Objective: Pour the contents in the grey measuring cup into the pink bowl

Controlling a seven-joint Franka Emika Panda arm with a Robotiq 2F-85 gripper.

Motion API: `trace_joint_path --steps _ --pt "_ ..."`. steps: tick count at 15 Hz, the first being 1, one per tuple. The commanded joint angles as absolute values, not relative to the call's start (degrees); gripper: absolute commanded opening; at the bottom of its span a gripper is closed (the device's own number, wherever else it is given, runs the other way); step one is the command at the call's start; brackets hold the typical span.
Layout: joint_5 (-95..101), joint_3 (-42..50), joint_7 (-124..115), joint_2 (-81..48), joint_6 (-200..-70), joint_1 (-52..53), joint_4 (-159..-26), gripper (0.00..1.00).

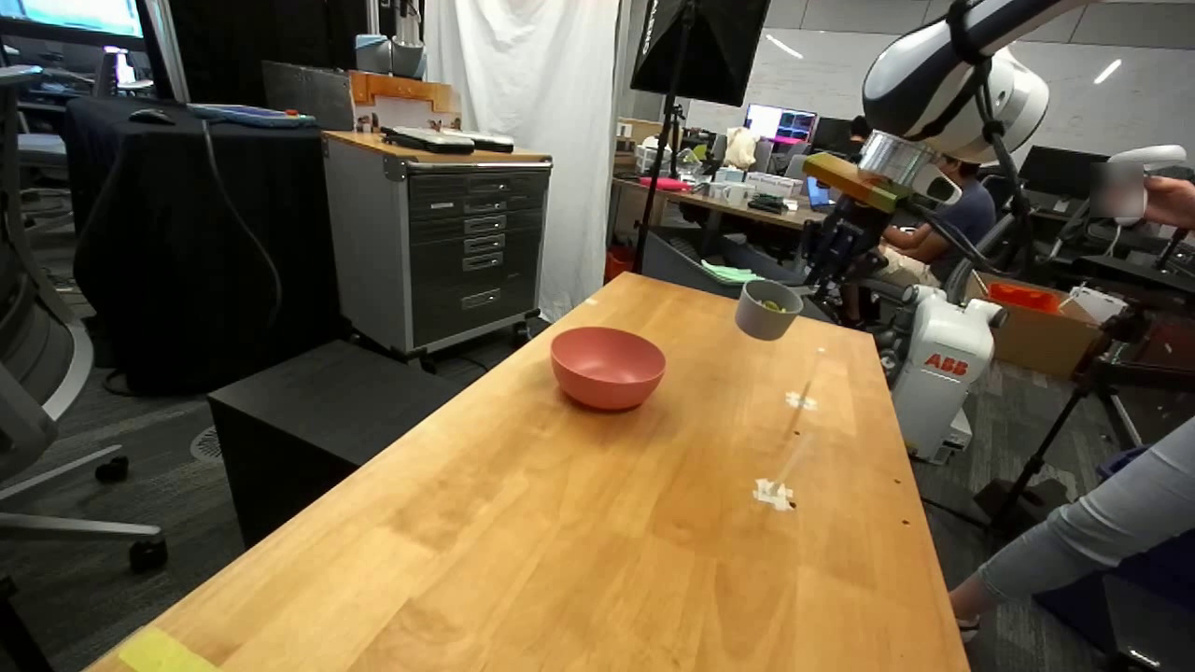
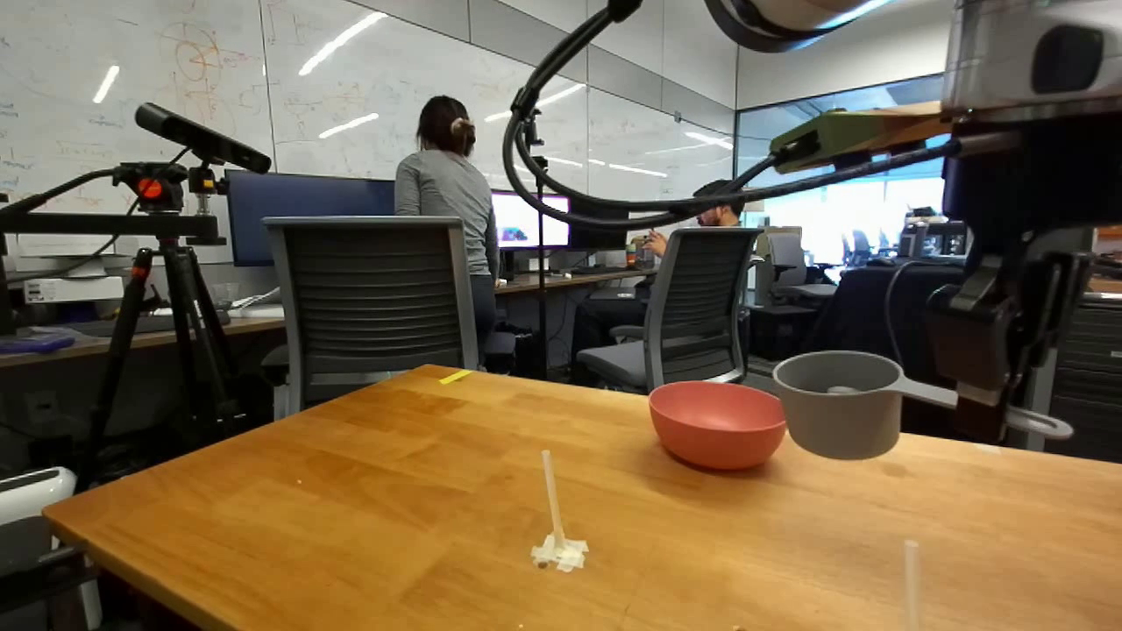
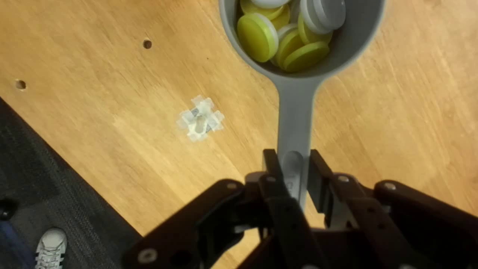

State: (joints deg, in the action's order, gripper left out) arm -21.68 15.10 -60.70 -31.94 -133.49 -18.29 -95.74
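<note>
The grey measuring cup (image 1: 766,322) is held upright above the table, apart from the pink bowl (image 1: 607,373). The cup (image 2: 841,425) looks level, its handle (image 3: 297,108) running back between the fingers. My gripper (image 3: 293,160) is shut on that handle; it also shows in an exterior view (image 2: 982,412). The contents (image 3: 257,37) are several yellow-green and whitish discs inside the cup, and a little of them shows in an exterior view (image 1: 771,305). The bowl (image 2: 714,429) stands upright on the table in both exterior views; it is out of the wrist view.
Two thin whitish sticks stand upright on the wooden table (image 1: 560,523), one at a tape patch (image 2: 552,499) and one nearer that camera (image 2: 912,583). Tape patches (image 1: 773,493) mark their bases. The table edge drops to dark floor (image 3: 67,194).
</note>
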Motion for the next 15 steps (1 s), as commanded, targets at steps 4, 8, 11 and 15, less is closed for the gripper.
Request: trace_joint_path --steps 4,8,11,15 --pt "-25.53 13.78 -67.36 -34.31 -132.46 -18.92 -88.58 0.06" --pt "-24.84 12.37 -69.75 -34.4 -133.83 -17.03 -88.66 0.06" --pt "-24.39 11.39 -70.55 -34.41 -135.13 -15.25 -89.44 0.06" --pt "-24.2 10.5 -72.44 -35.93 -135.58 -13.04 -88.11 0.06"
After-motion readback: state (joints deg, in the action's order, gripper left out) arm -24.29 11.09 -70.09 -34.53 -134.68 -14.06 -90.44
